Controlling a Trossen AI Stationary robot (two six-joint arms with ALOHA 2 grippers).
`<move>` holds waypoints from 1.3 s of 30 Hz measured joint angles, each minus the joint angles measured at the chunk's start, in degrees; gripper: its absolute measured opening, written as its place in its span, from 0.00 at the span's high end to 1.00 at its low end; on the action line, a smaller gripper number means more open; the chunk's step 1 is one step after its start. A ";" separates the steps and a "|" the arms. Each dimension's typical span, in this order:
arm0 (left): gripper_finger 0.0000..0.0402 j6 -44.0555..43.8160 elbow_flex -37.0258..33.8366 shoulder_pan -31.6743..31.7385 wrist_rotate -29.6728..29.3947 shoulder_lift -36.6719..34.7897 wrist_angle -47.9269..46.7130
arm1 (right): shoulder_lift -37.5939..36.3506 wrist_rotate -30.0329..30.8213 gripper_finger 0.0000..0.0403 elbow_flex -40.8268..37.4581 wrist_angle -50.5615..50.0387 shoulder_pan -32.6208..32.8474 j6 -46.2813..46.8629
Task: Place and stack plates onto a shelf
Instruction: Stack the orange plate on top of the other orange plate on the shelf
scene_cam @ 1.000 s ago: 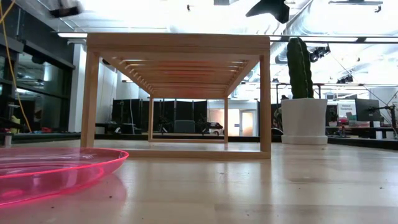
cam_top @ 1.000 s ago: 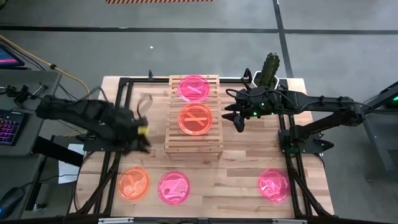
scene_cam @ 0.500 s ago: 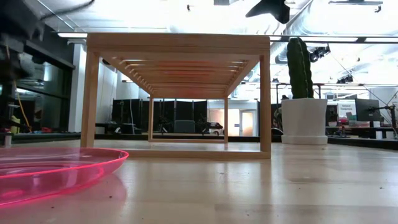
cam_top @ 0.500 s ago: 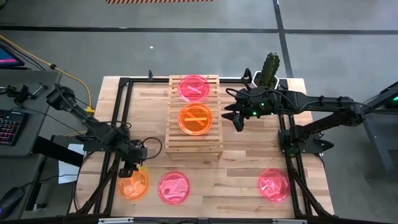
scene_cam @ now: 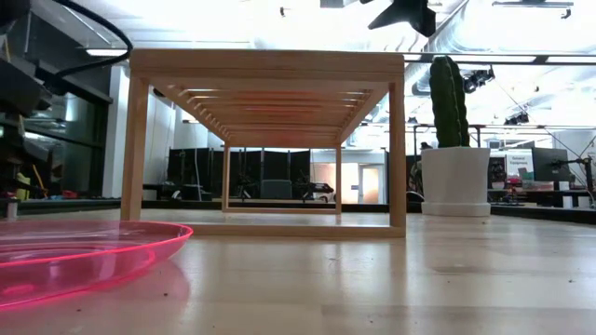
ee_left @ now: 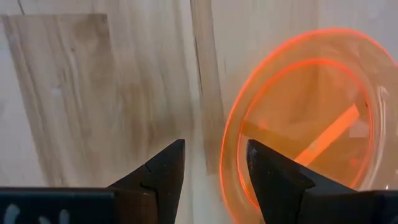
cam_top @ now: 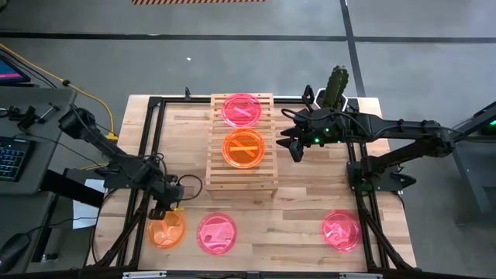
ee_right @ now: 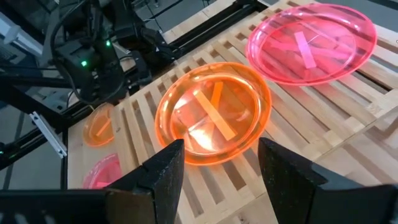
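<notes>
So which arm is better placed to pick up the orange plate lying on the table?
Left. The left gripper hovers open just over the orange plate rim, while the right gripper waits beside the shelf.

Orange plate [ee_left: 311,118] edge-cropped, left wrist.

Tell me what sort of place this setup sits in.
Probably a robotics lab or workshop: a wooden table framed by black rails, concrete floor around it, a keyboard at a side desk, and open ceiling ducts overhead.
</notes>
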 joint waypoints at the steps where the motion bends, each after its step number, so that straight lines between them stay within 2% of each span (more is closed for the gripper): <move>1: 0.60 -0.04 0.00 0.02 0.03 0.77 0.75 | 0.00 0.02 0.53 0.00 0.00 0.00 -0.01; 6: 0.60 0.60 0.00 -1.37 3.17 6.22 6.24 | 0.00 0.02 0.53 0.00 0.00 0.00 -0.10; 10: 0.60 0.80 0.35 -2.25 2.75 10.26 7.01 | 0.00 0.02 0.53 0.00 -0.02 0.02 -0.11; 15: 0.61 -0.47 0.41 -2.25 2.60 10.85 6.97 | 0.00 0.02 0.53 0.00 -0.20 0.02 -0.33; 19: 0.70 -2.07 0.13 -2.25 1.54 10.31 6.77 | 0.00 0.02 0.53 0.00 -0.22 0.02 -0.43; 25: 0.97 -3.68 0.04 -2.23 -0.09 10.34 5.81 | 0.00 0.05 0.53 0.00 -0.97 0.02 -0.45; 32: 0.99 -6.01 1.60 -1.40 1.22 9.35 4.79 | 0.00 1.48 0.53 0.00 -1.27 0.02 -0.45; 39: 1.00 -9.31 5.38 -0.59 5.87 3.32 0.95 | 0.00 2.03 0.53 0.00 -1.41 0.02 -0.47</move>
